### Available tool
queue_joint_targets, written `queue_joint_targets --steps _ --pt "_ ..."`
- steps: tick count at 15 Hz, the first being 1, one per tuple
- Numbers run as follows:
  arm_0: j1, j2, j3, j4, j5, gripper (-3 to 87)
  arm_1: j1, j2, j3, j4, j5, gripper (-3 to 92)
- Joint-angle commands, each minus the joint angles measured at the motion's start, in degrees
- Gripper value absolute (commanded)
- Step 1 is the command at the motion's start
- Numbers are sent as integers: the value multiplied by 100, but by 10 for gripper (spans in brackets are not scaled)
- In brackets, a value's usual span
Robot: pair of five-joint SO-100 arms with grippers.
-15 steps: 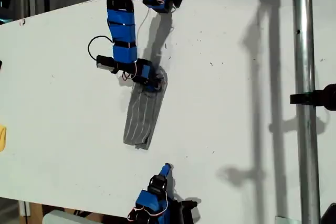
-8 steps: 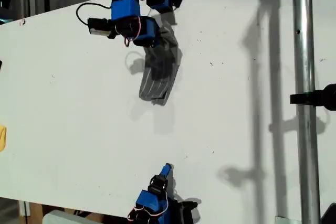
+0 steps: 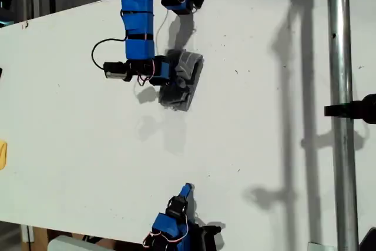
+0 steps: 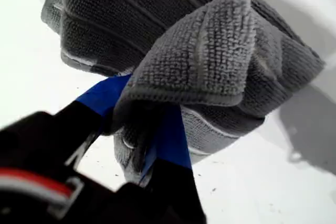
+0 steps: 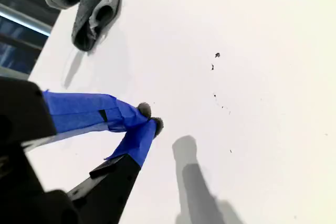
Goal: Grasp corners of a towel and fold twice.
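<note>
Exterior view: the towel [image 3: 183, 80] hangs bunched at twelve o'clock of the table [image 3: 264, 145], my first gripper [image 3: 170, 77] clamping it. First wrist view: blue jaws pinch folded cloth. Second wrist view: my second gripper [image 5: 149, 119] is closed, empty.

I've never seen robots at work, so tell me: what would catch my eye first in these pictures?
Most striking is the towel, a grey striped cloth bunched up near the top of the exterior view, pinched by my first gripper on its blue arm. Around it spreads the white table. At the bottom edge of that view waits my second gripper, jaws together and holding nothing.
</note>
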Motion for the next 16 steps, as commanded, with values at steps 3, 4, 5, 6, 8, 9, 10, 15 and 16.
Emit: queue_joint_targets --steps 3,4,5,6,8,9,10,15,16 --pt "18 35 53 -9 -9 -25 413 519 -396 -2101 -1811 588" --pt "18 35 53 -9 -9 -25 571 633 -738 -2004 -2109 588" --pt "18 35 53 -9 -9 -25 756 914 -765 -2030 -2180 588" --pt "18 35 53 -9 -9 -25 870 1213 -721 -2127 -2329 587" --pt "18 35 53 -9 -35 -25 905 1881 -721 -2118 -2593 585" --pt "18 35 53 0 -97 -25 896 2312 -686 -2118 -2733 584" --pt "-9 35 53 88 -325 -24 932 2795 -519 -2118 -2760 558" --pt "-158 35 53 123 -387 28 1389 6354 2355 -1380 -2171 -2" --pt "-176 35 53 123 -756 27 1433 7339 3331 -976 -1723 -2"
